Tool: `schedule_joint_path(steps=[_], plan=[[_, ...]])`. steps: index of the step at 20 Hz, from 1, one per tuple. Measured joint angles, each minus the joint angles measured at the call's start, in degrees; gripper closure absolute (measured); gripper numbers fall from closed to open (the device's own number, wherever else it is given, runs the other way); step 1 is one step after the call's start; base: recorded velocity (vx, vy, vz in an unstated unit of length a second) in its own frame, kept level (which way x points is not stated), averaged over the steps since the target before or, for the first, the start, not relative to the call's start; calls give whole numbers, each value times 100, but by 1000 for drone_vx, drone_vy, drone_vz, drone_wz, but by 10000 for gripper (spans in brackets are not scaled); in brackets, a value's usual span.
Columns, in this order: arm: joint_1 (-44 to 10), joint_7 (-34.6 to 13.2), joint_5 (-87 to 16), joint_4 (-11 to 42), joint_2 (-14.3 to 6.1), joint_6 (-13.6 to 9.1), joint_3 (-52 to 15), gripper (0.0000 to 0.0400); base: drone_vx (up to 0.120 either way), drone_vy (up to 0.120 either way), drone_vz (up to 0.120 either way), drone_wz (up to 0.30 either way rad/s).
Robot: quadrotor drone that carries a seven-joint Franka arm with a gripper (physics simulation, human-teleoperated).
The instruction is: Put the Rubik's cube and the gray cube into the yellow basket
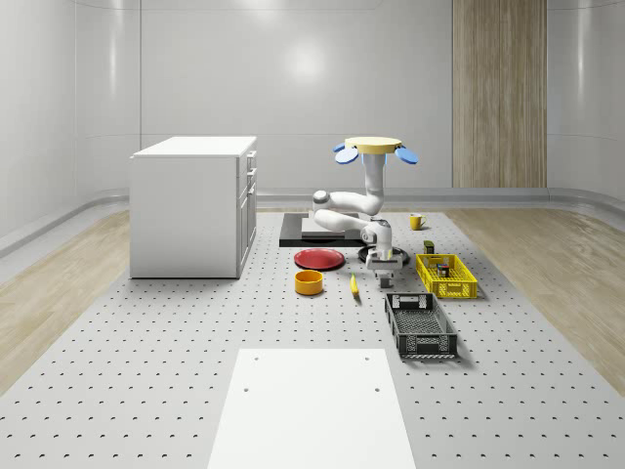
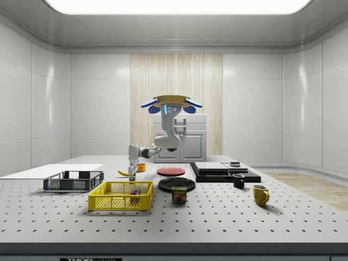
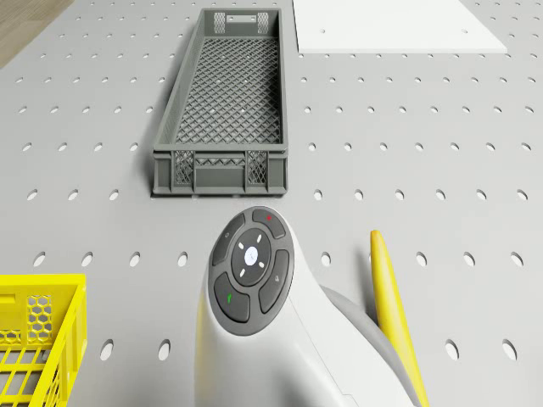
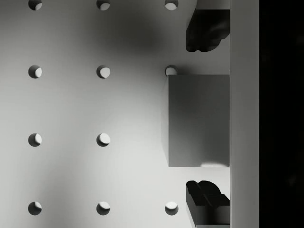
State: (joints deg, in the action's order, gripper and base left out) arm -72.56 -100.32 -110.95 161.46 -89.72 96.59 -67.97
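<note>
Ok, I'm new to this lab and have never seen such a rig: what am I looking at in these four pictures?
The robot is a simulated flying drone, hovering over a perforated gray table, with a white jointed arm hanging beneath it. Two pictures come from fixed cameras, one overlooking the scene and one at its side. One looks down from the drone, and one looks along the two-finger gripper. On the table lie a yellow mesh basket, a dark gray mesh crate, a yellow banana, an orange bowl and a round red plate. The wrist view shows the open gripper straddling a small gray cube that rests on the table. Nothing is held yet.
</note>
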Motion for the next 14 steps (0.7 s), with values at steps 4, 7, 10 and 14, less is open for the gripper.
schedule_joint_path(steps=[4, 7, 10, 14], plan=[[-107, 1, -62, -124, 76, -11, 54, 0, 0, 0, 0, 0], [-157, 5, -81, -185, 119, -26, 66, 0, 0, 0, 0, 0], [-179, 10, -95, -217, 151, -42, 73, 12, 0, 0, 0, 0], [-187, 17, -108, -235, 182, -63, 78, 99, 0, 0, 0, 0]])
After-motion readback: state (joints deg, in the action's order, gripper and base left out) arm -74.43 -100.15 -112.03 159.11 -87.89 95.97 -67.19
